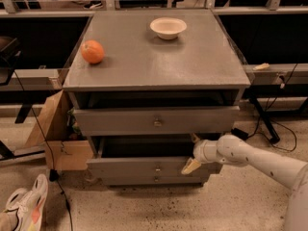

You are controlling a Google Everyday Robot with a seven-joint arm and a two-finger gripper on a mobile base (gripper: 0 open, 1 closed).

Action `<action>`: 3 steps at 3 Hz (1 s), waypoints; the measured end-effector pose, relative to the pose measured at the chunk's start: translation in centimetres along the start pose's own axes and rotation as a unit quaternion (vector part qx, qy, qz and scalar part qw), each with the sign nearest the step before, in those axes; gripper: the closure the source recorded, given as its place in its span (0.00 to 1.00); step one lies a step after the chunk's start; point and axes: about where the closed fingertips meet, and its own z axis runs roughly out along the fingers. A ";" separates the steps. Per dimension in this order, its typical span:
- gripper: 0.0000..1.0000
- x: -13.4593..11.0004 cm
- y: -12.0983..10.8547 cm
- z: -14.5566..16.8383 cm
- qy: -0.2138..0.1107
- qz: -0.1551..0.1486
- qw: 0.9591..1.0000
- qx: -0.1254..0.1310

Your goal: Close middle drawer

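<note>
Robot hand [193, 153], fingers spread, at the right end of the open middle drawer [130, 168].
Best pushed squarely inward, avoiding skew.

Single view, taken from above and in front of the grey cabinet [154, 57], aimed downward at its top and drawer fronts, set fairly near, gripper [193, 153] seen at the right end of the middle drawer [144, 168].

Your arm [262, 161] is a smooth off-white tube with a chunky rounded wrist joint. The gripper [189, 154], over at the right end of the middle drawer [134, 167], has two pale yellowish tapered fingers [191, 166], spread apart.
</note>
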 end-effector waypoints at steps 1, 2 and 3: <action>0.19 -0.1 -0.2 0.1 -0.001 0.000 1.000 0.002; 0.42 -0.1 0.1 -0.1 -0.002 0.000 1.000 0.003; 0.66 0.0 0.7 -0.3 -0.002 0.000 1.000 0.003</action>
